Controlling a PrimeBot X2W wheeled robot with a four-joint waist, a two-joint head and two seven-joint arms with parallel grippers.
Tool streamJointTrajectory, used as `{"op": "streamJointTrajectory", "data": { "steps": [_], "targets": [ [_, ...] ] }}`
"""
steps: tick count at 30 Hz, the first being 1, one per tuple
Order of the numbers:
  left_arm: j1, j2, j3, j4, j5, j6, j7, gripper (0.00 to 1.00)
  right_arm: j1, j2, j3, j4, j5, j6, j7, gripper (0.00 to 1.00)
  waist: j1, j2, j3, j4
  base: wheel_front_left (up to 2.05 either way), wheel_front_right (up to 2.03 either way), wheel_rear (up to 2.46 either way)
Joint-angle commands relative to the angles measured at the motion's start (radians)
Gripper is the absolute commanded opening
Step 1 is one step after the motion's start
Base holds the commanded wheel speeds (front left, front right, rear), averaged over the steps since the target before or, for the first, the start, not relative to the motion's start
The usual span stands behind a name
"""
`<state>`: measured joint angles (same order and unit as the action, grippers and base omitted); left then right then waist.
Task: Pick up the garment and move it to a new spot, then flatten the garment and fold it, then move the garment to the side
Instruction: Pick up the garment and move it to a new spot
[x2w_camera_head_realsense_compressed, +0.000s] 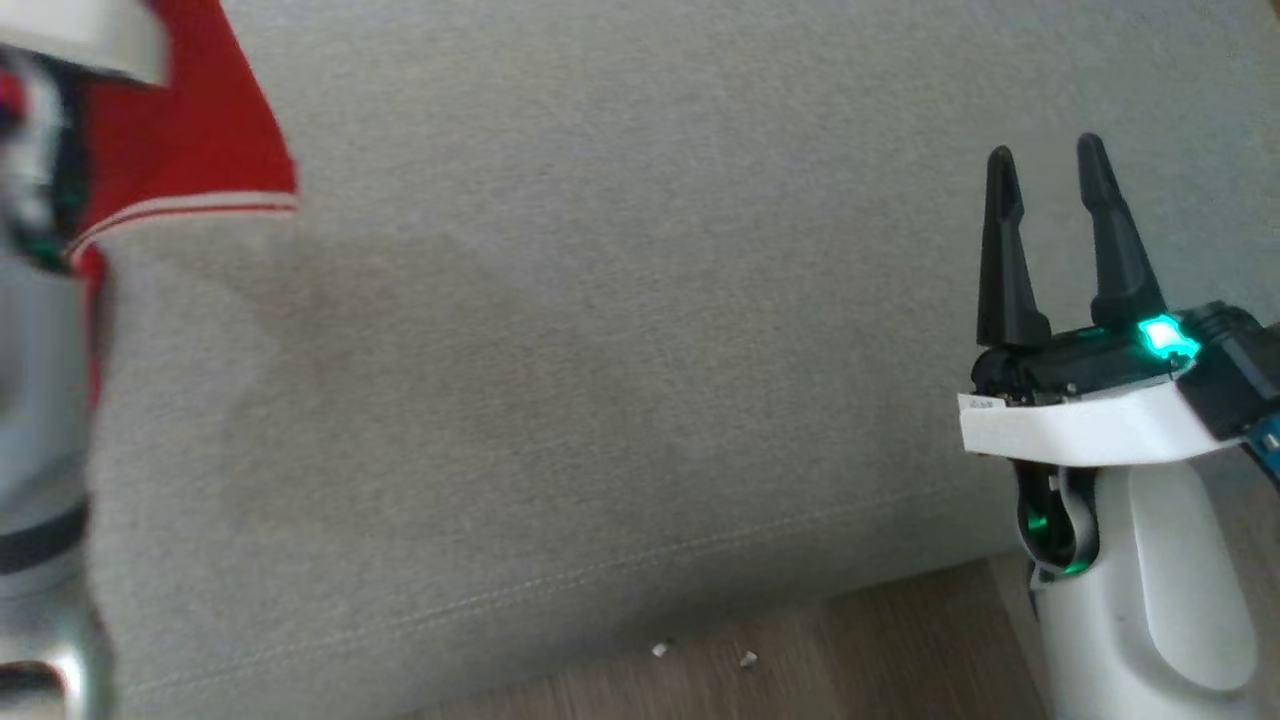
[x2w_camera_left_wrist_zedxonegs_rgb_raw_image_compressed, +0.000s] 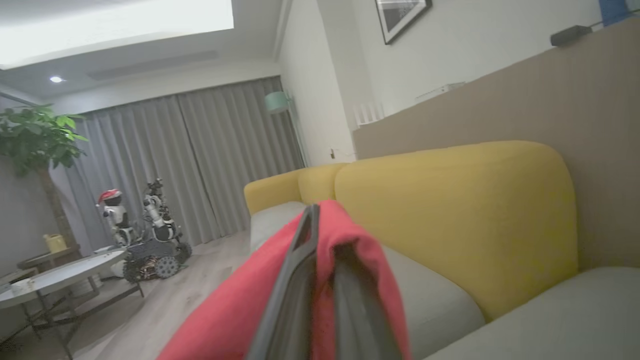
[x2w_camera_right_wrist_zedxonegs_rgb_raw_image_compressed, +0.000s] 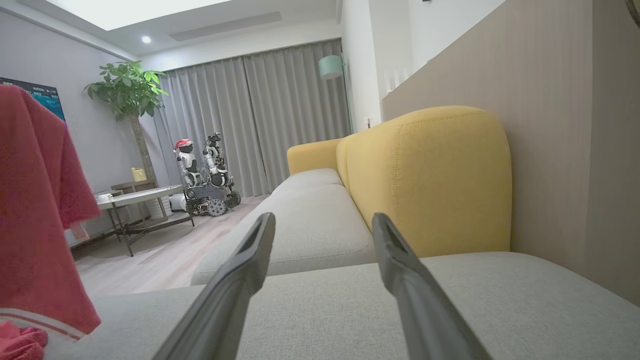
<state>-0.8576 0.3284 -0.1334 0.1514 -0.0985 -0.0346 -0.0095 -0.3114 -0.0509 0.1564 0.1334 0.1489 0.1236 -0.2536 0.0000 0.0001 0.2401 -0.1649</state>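
Pinched only by the clenched left gripper (x2w_camera_left_wrist_zedxonegs_rgb_raw_image_compressed: 326, 234) (the right gripper (x2w_camera_head_realsense_compressed: 1045, 155) gapes, empty), the dangling red garment (x2w_camera_left_wrist_zedxonegs_rgb_raw_image_compressed: 225, 310) may slip or land bunched on the sofa seat (x2w_camera_head_realsense_compressed: 600, 350).

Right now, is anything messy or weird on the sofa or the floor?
Just a little. Two small pale scraps lie on the wooden floor by the front edge of the sofa, like stray crumbs; too small to tell what they are. The red garment dangling from the shut left gripper is expected.
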Motion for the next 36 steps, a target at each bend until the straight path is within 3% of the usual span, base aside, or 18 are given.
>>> {"op": "streamJointTrajectory", "data": {
  "steps": [1,2,11,18,19,20,29,36],
  "targets": [
    [-0.044,-0.008,-0.018,-0.013,0.016,0.011,0.001,0.0,-0.037,0.001,0.029,-0.049,0.019,0.007,-0.008,1.0,0.0,-0.0001,0.026,-0.037,0.0,0.0,0.0],
    [-0.044,-0.008,-0.018,-0.013,0.016,0.011,0.001,0.0,-0.037,0.001,0.029,-0.049,0.019,0.007,-0.008,1.0,0.0,-0.0001,0.026,-0.037,0.0,0.0,0.0],
    [-0.021,-0.223,-0.185,0.208,0.026,0.045,-0.082,0.0,-0.078,0.001,0.059,-0.103,0.059,0.007,-0.008,1.0,0.0,-0.0001,0.108,-0.156,0.0,0.0,0.0],
    [-0.069,-0.275,-0.349,0.404,0.033,0.041,-0.157,0.0,-0.091,0.001,0.075,-0.123,0.089,0.007,-0.008,1.0,0.0,-0.0001,0.142,-0.229,0.0,0.0,0.0],
    [-0.073,-0.276,-0.375,0.429,0.029,0.039,-0.16,0.55,-0.09,0.001,0.076,-0.123,0.09,0.007,-0.008,1.0,0.0,-0.0001,0.142,-0.236,0.0,0.0,0.0],
    [-0.075,-0.277,-0.406,0.444,0.013,0.033,-0.162,1.0,-0.09,0.001,0.076,-0.123,0.092,0.007,-0.008,1.0,0.0,-0.0001,0.142,-0.241,0.0,0.0,0.0],
    [-0.096,-0.278,-0.63,0.515,-0.138,0.068,-0.148,1.0,-0.083,0.001,0.067,-0.117,0.089,0.007,-0.008,1.0,0.0,-0.0001,0.125,-0.213,0.0,0.0,0.0],
    [-0.08,-0.278,-0.752,0.59,-0.202,0.025,-0.079,1.0,-0.076,0.001,0.075,-0.107,0.073,0.007,-0.008,1.0,0.0,-0.0001,0.094,-0.159,0.0,0.0,0.0]
  ]
}}
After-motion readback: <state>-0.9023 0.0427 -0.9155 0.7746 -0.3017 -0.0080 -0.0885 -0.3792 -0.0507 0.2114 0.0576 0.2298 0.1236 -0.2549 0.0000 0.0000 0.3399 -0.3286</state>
